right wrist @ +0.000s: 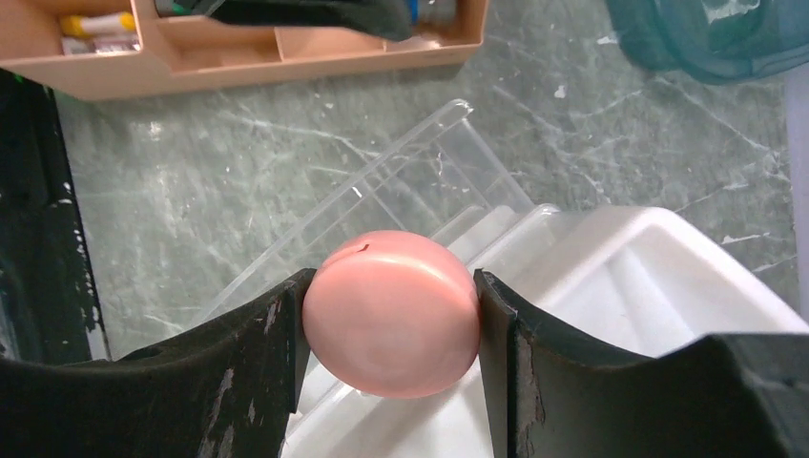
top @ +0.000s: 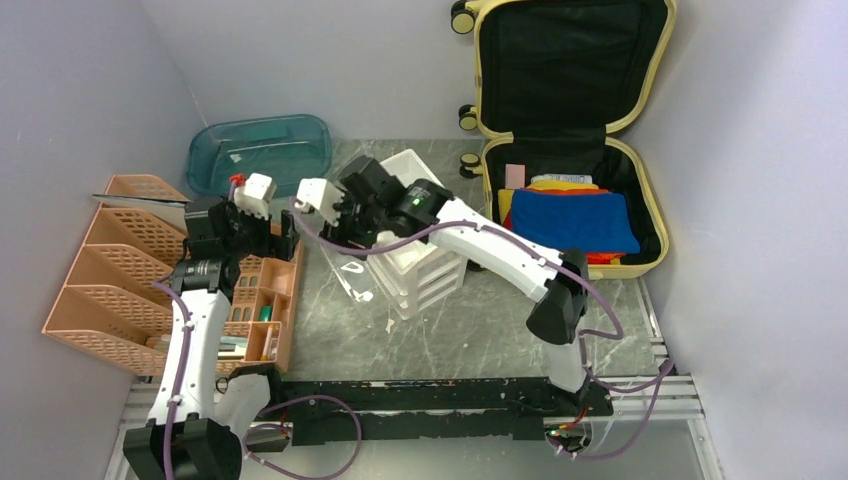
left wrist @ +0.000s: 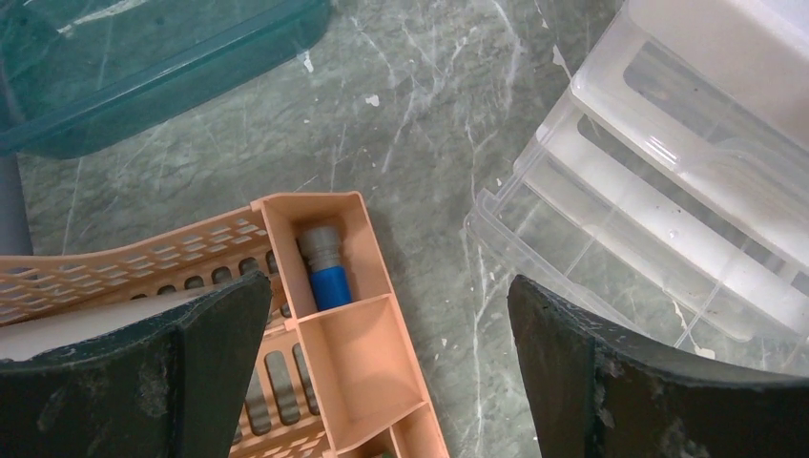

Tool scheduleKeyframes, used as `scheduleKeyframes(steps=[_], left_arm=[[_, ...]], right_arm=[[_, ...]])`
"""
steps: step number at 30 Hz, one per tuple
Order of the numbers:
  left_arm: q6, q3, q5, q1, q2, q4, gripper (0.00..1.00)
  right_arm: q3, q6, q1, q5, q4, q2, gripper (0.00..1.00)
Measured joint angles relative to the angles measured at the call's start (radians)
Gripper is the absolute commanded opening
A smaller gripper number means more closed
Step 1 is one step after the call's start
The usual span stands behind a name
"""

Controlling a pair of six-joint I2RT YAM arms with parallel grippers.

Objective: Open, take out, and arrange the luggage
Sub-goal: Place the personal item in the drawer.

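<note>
Luggage (top: 560, 60) lying open, upper right of top view. Right gripper (right wrist: 393, 279) squeezing pink round object (right wrist: 391, 329) over white drawer unit (right wrist: 649, 267), centre. Left gripper (left wrist: 387, 286) hanging spread wide over orange organizer (left wrist: 358, 367), lower left.

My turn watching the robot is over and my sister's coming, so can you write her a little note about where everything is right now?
Left gripper: open, empty, above a corner of the orange organizer.
Right gripper: shut on a pink round object, over the white drawer unit.
Luggage: far right of the table, lid standing up, folded clothes inside.
Done: luggage opened.
Left: probably put down the pink round object, then take out and arrange the clothes.
</note>
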State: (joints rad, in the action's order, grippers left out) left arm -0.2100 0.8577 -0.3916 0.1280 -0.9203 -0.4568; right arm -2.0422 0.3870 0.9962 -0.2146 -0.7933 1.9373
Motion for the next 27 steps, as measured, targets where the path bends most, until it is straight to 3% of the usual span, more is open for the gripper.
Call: scheduleKeyframes(steps=[11,27], left_arm=[[0.017,-0.001,-0.027,0.036,0.009,0.005,1.0],[0.018,-0.001,-0.032,0.045,0.009,0.005,1.0]], right_arm=[[0.087,0.051,0.121,0.264,0.009,0.019,0.64],[0.097,0.053,0.136,0.368,0.038,0.108,0.69]])
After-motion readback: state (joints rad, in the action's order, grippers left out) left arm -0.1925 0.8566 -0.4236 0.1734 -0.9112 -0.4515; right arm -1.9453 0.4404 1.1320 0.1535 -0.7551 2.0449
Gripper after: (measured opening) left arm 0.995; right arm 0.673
